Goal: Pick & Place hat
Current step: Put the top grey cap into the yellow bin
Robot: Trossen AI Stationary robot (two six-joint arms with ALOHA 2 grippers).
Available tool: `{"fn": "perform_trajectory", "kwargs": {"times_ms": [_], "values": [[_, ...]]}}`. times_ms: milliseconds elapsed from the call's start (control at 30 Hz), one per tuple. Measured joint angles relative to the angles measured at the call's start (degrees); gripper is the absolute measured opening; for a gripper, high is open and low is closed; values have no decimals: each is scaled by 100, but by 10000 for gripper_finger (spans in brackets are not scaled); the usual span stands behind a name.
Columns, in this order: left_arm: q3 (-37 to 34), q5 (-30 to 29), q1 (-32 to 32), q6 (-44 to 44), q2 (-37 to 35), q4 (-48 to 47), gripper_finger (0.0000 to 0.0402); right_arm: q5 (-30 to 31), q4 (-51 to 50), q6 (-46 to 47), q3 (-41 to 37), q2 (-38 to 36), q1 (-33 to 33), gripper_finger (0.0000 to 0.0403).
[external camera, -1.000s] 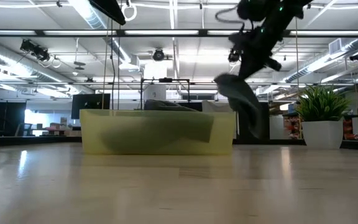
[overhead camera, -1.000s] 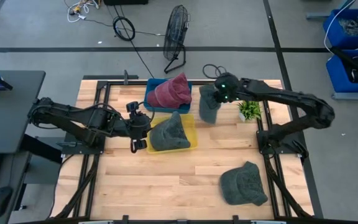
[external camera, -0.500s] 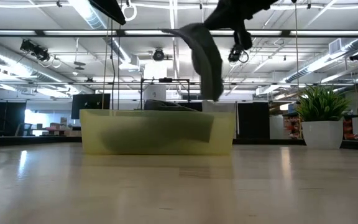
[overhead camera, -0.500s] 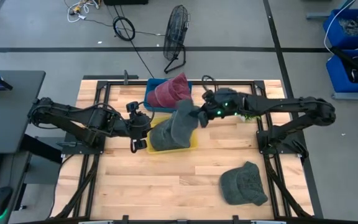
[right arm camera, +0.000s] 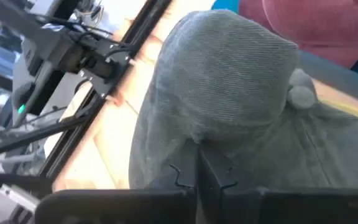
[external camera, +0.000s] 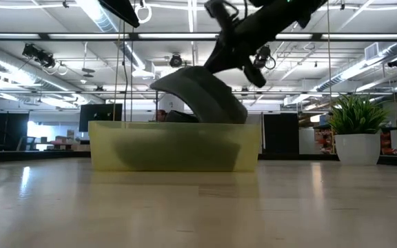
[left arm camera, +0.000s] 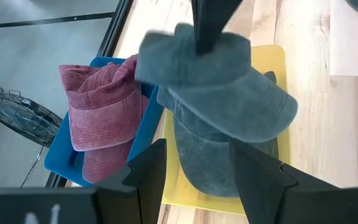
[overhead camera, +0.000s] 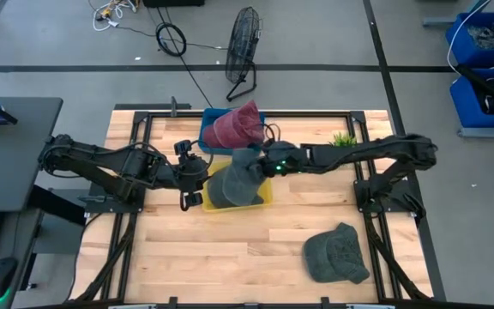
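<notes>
A grey cap (overhead camera: 245, 163) (external camera: 198, 93) (left arm camera: 210, 81) (right arm camera: 229, 93) hangs from my right gripper (overhead camera: 262, 165) (external camera: 216, 58) (right arm camera: 202, 168), which is shut on it above the yellow bin (overhead camera: 267, 187) (external camera: 102, 148) (left arm camera: 279, 62). A second grey cap (overhead camera: 230, 193) (left arm camera: 216, 162) lies in that bin. My left gripper (overhead camera: 191, 184) (left arm camera: 194, 180) is open, slanting down high above the bin's left side, and touches nothing. A third grey cap (overhead camera: 337, 255) lies on the table near the right front. My right gripper pinches the crown cloth (right arm camera: 197, 140) of the grey cap between its two fingers, slanting down from the table's right side. The cap hangs below the fingers, its brim (left arm camera: 253, 118) spread over the cap in the bin; whether the two caps touch, I cannot tell.
Red caps (overhead camera: 234, 127) (left arm camera: 101, 112) fill a blue bin (overhead camera: 208, 116) (left arm camera: 58, 155) just beyond the yellow one. A small potted plant (overhead camera: 343, 139) (external camera: 353, 117) stands at the far right. Bare wood stretches across the near half of the table.
My right gripper has swung from the far right, beside the plant, toward the table's left and is now over the yellow bin. The grey cap has travelled with it, first hanging straight, now spread out low over the cap in the bin.
</notes>
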Motion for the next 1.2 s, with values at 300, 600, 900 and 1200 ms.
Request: {"fn": "perform_trajectory", "kwargs": {"times_ms": [300, 600, 900, 1200], "values": [[0, -1, 0, 5, 0, -3, 179, -456, 231, -590, 0, 468, -288, 7], [0, -1, 0, 2, 0, -7, 179, -1025, 130, -1576, 0, -57, -563, 66], [0, -1, -1, 0, 0, -6, 179, -768, -676, -2972, 9, -394, -383, 143], [0, 2, -2, 4, 1, 33, 179, -681, -366, -4215, 9, 203, 108, 166]]}}
